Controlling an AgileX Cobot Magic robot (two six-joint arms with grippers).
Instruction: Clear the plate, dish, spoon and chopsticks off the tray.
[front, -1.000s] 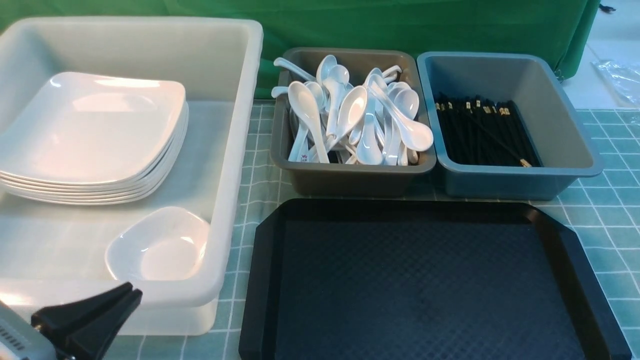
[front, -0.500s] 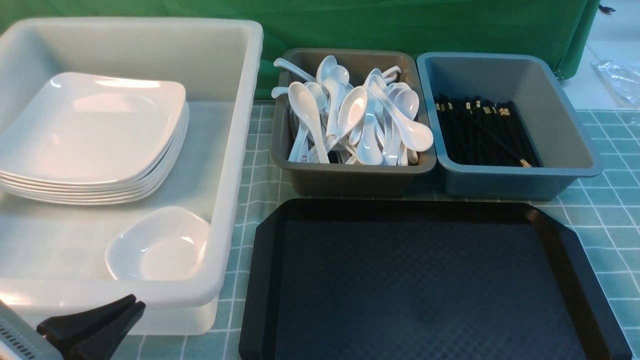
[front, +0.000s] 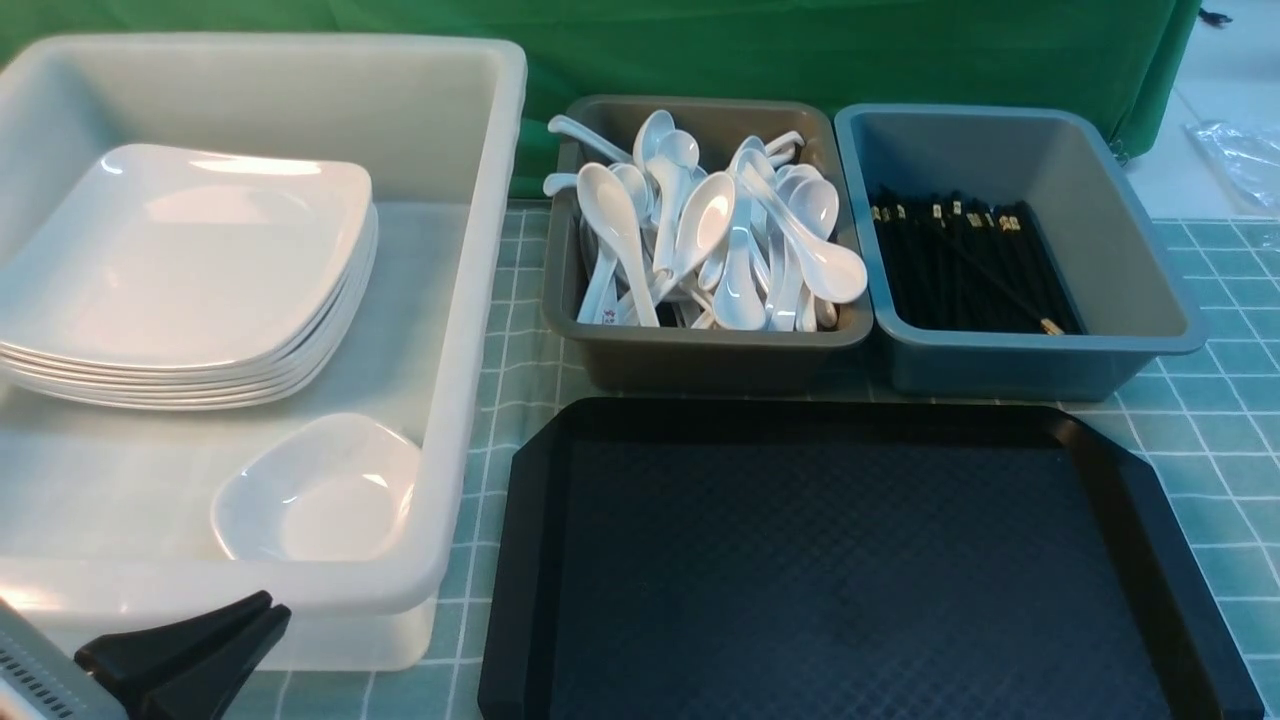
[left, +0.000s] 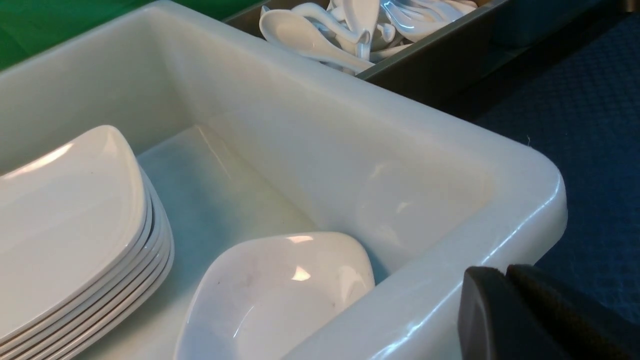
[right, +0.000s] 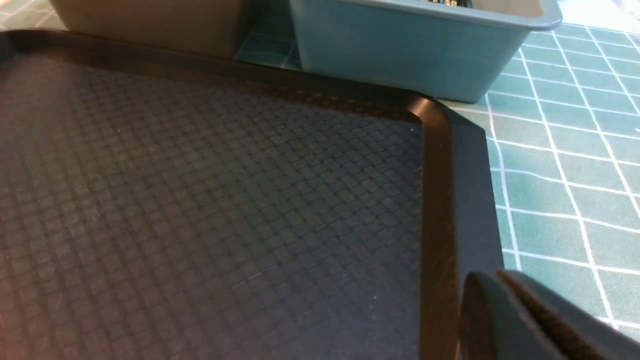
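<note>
So the tray (front: 860, 570) sits bare on the checked teal surface (front: 1220, 450), black textured floor showing all the way across. Everything else gets placed off that tray.

Left of the tray there's a big white bin (front: 470, 300). The plate (front: 190, 255) is the top one of a stack of white square plates at the far end of that bin, and the dish (front: 315, 490) sits in the bin's near corner, the one closest to the tray, just in front of the stack and apart from it.

Right behind the tray are two smaller bins side by side. The brownish-grey one (front: 700, 360) is heaped with white spoons; can't tell which one is the spoon (front: 815, 255) from the task, they all look the same. The blue-grey bin (front: 1010, 365) next to it has the black chopsticks (front: 960, 265) lying in a row, one pair crossing diagonally on top.

The left gripper (front: 255, 610) hangs low just in front of the white bin's near wall, left of the tray, fingers pressed together, nothing in them. The right gripper (right: 505, 295) only shows up in its own wrist camera, over the tray's right rim near a cut-off corner, pads pressed together too and empty.
</note>
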